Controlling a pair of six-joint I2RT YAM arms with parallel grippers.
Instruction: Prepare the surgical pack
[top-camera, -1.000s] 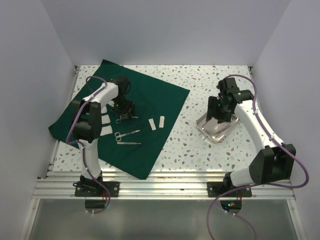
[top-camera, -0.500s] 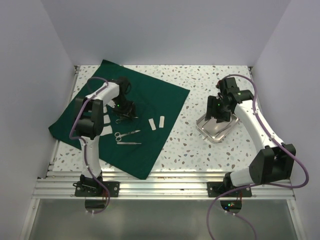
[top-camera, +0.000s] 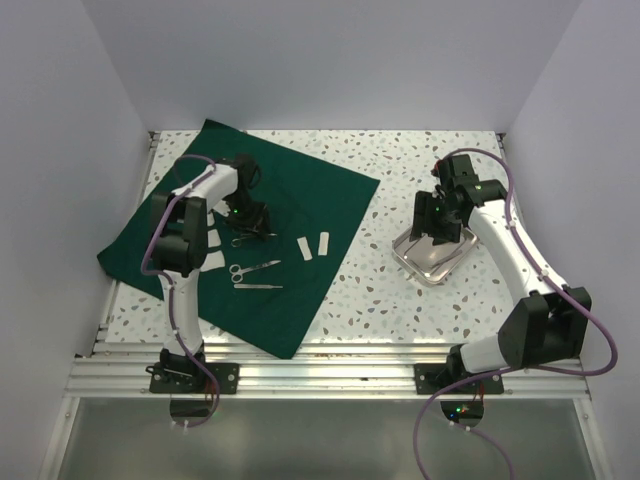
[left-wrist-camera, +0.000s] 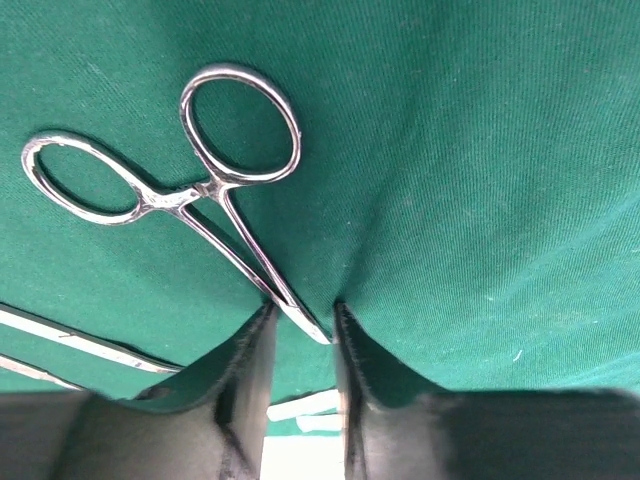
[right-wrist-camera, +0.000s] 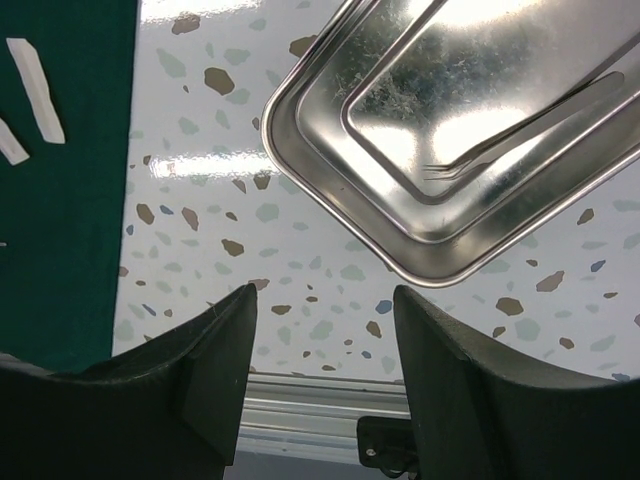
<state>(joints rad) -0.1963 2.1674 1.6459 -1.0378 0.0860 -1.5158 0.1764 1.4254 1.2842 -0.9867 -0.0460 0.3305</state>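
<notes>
The surgical pack is a dark green cloth (top-camera: 310, 195) (left-wrist-camera: 480, 150) spread flat on the left of the table. On it lie ring-handled steel forceps (top-camera: 248, 238) (left-wrist-camera: 215, 190), scissors (top-camera: 254, 267), a straight instrument (top-camera: 258, 287) and two white strips (top-camera: 313, 246). My left gripper (top-camera: 248, 222) (left-wrist-camera: 300, 322) is low over the cloth and open. The forceps' tip lies slantwise in the narrow gap between its fingers. A steel tray (top-camera: 408, 256) (right-wrist-camera: 300, 165) sits on the right. Just above it, my right gripper (top-camera: 433, 232) (right-wrist-camera: 325, 310) hangs open, holding nothing.
Three white square pads lie on the cloth beside the left arm. The cloth's left corner hangs past the table edge. Bare speckled tabletop (top-camera: 370, 290) separates cloth and tray. An aluminium rail (top-camera: 320, 375) runs along the near edge.
The left arm's elbow has shifted slightly; its gripper stays over the forceps with the jaws a touch narrower. The right arm has not moved.
</notes>
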